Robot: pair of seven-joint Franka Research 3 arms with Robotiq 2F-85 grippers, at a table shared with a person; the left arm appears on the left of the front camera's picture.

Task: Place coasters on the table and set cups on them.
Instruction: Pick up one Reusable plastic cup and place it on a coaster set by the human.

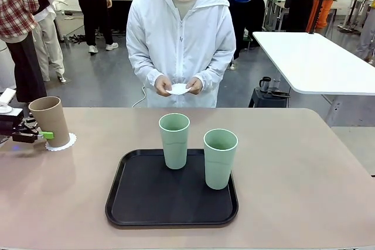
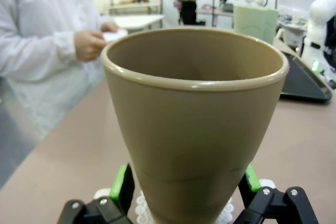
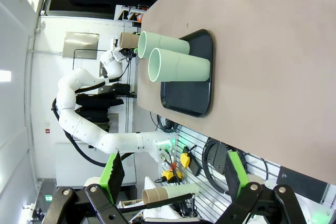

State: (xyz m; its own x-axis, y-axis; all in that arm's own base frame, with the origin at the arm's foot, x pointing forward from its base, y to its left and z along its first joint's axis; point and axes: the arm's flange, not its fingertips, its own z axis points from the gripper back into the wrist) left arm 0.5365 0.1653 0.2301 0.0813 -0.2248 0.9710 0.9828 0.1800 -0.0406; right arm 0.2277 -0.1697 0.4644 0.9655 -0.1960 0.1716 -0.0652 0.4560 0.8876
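At the front view's left edge, the left gripper's (image 1: 45,135) pads (image 2: 124,186) flank the tan cup (image 1: 50,120) on its coaster (image 1: 65,143), whether pressing I cannot tell, while the right gripper (image 3: 173,174) stands spread.

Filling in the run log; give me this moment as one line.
left gripper flanking brown cup on coaster, grip unclear | right gripper open | green cups on tray | person holds second coaster
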